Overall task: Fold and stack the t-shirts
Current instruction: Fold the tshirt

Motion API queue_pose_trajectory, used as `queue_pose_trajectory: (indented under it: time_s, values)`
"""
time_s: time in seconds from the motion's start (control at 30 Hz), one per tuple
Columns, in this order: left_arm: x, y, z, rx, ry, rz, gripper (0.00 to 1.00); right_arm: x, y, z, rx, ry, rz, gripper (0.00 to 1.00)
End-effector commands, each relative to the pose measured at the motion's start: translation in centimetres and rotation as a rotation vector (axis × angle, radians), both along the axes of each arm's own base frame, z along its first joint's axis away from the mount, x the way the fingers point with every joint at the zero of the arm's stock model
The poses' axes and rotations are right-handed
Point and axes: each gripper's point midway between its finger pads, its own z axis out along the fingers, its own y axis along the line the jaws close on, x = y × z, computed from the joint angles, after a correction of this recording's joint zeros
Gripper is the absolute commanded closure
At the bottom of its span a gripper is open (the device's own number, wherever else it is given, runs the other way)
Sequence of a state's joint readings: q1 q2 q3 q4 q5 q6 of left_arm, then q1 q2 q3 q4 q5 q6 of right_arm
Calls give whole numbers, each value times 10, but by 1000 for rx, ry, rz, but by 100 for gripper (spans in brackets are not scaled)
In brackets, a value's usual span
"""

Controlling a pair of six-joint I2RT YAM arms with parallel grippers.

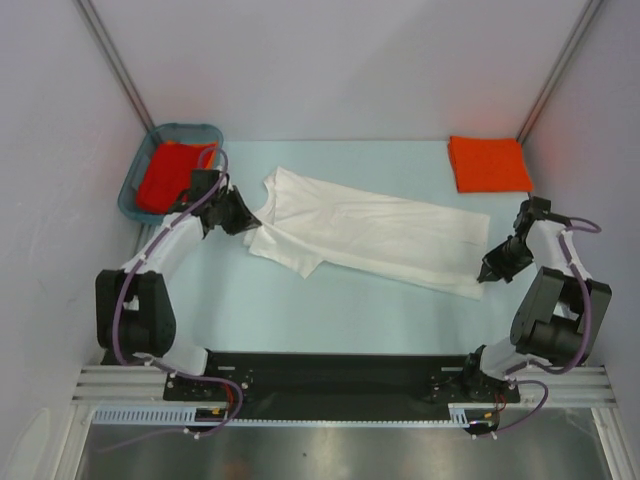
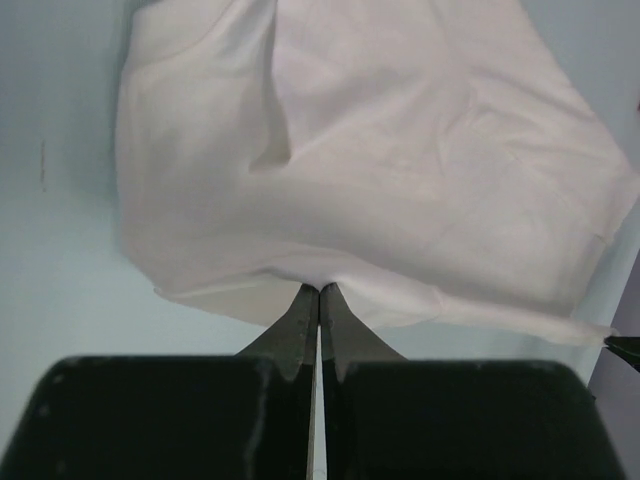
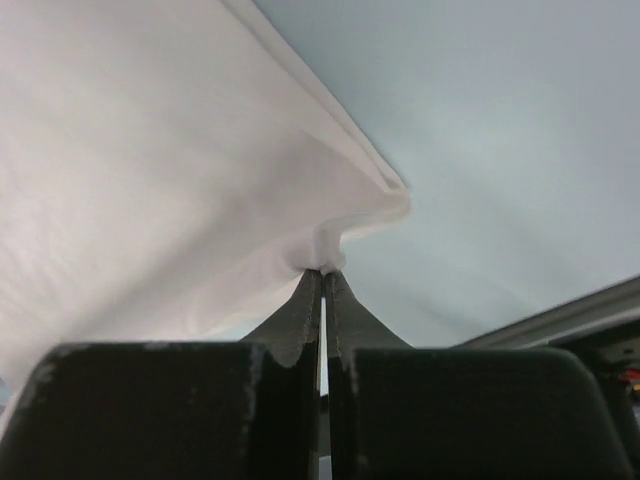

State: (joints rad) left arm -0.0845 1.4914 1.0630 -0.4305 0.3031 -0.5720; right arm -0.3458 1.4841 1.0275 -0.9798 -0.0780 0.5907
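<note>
A white t-shirt [image 1: 370,235] lies stretched lengthwise across the middle of the table, folded along its length, no print showing. My left gripper [image 1: 247,222] is shut on its left end, pinching the cloth [image 2: 320,250] at the fingertips. At the shirt's right end my right gripper [image 1: 484,272] is shut on the lower corner [image 3: 330,250]. A folded orange-red t-shirt [image 1: 488,163] lies flat at the back right. Another orange-red t-shirt [image 1: 172,172] sits crumpled in the basket at the back left.
The teal plastic basket [image 1: 138,176] stands at the back left corner, just behind my left arm. White walls close in the table on three sides. A black rail [image 1: 330,385] with both arm bases runs along the near edge.
</note>
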Motion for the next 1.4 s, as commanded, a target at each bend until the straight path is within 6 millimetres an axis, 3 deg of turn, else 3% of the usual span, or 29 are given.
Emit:
queue_pose_trajectory:
  time_s: [0.0, 0.23, 0.27, 0.33, 0.37, 0.47, 0.57, 0.87, 1.37]
  values:
    - [42, -22, 34, -53, -105, -37, 100, 40, -19, 7, -35, -81, 42, 100]
    - [89, -35, 31, -82, -86, -25, 100, 75, -29, -8, -3, -76, 48, 100]
    - [97, -38, 38, -91, -101, -30, 100, 77, -30, -13, 0, -64, 46, 100]
    - [105, -42, 28, -105, -70, -36, 100, 84, -32, -15, 7, -70, 49, 100]
    - [112, -43, 35, -107, -84, -37, 100, 85, -32, -19, 15, -59, 48, 100]
    - [121, -44, 29, -107, -65, -32, 100, 90, -36, -18, 8, -67, 43, 100]
    - [125, -44, 22, -102, -53, -25, 100, 97, -40, -14, 5, -85, 38, 100]
    - [131, -39, 4, -84, -3, 7, 100, 108, -41, -30, 43, -66, 57, 100]
    - [140, -33, -8, -64, 11, 37, 100, 116, -43, -32, 57, -74, 49, 100]
